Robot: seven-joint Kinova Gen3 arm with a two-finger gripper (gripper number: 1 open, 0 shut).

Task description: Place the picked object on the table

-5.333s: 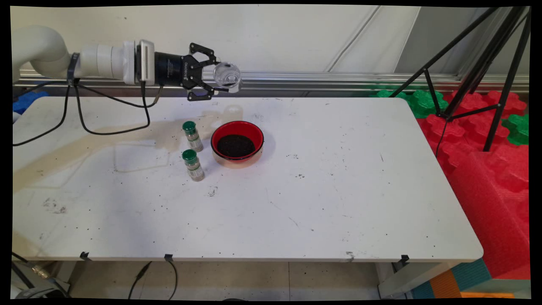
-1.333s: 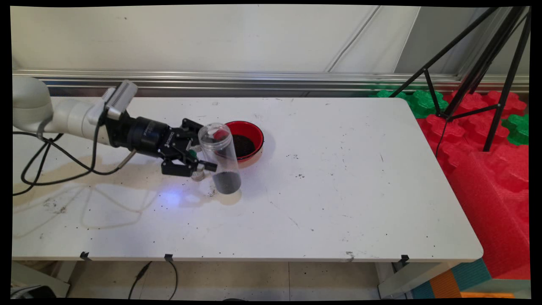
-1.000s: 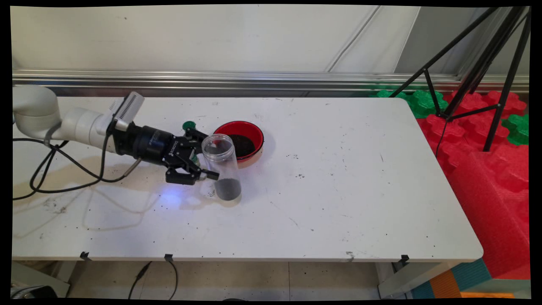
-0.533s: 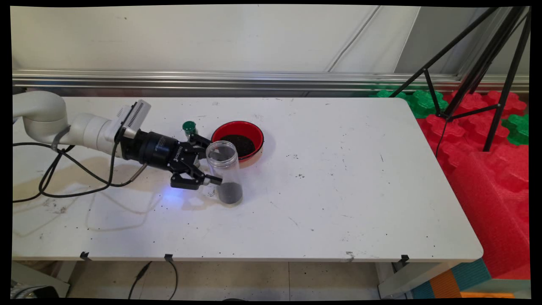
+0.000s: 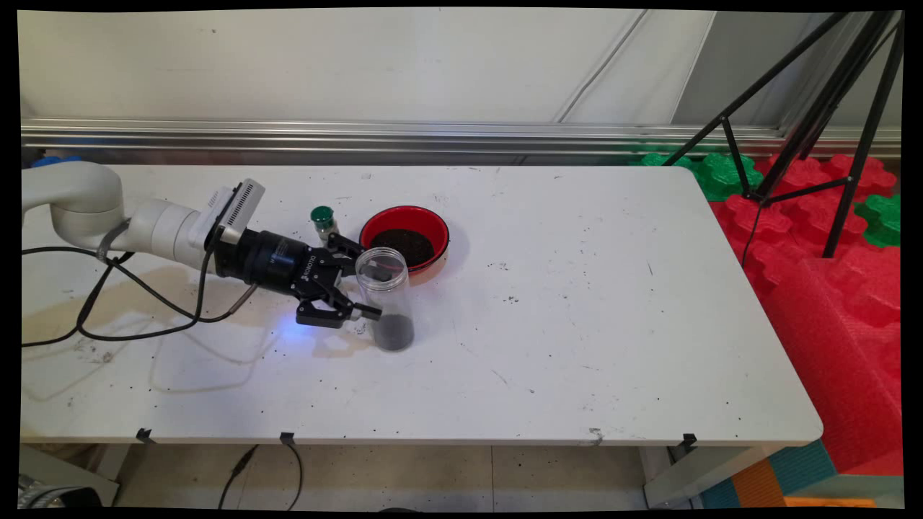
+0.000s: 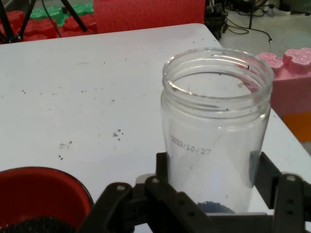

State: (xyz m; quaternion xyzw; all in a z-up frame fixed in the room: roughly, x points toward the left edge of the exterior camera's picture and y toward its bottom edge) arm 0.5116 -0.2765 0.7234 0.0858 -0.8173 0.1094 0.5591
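Note:
My gripper (image 5: 373, 292) is shut on a clear open-topped plastic jar (image 5: 386, 295), which stands upright with its base at the white table (image 5: 577, 324). A little dark granular stuff lies in the jar's bottom. In the hand view the jar (image 6: 216, 136) fills the middle, with a black finger (image 6: 162, 167) against each side of it and my gripper (image 6: 214, 170) low on its body. Just behind the jar sits a red bowl (image 5: 440, 231) holding dark grains, also seen as the red bowl (image 6: 29, 179) at lower left. A small green-capped bottle (image 5: 323, 220) stands left of the bowl.
Dark specks are scattered over the table. Black cables (image 5: 108, 317) hang from the arm onto the table's left part. A black tripod (image 5: 815, 122) and red and green foam blocks (image 5: 829, 252) stand off the table's right side.
Five seconds ago the jar was held high and tipped above the bowl. It came down in front of the bowl, and over the last second it went from tilted to upright.

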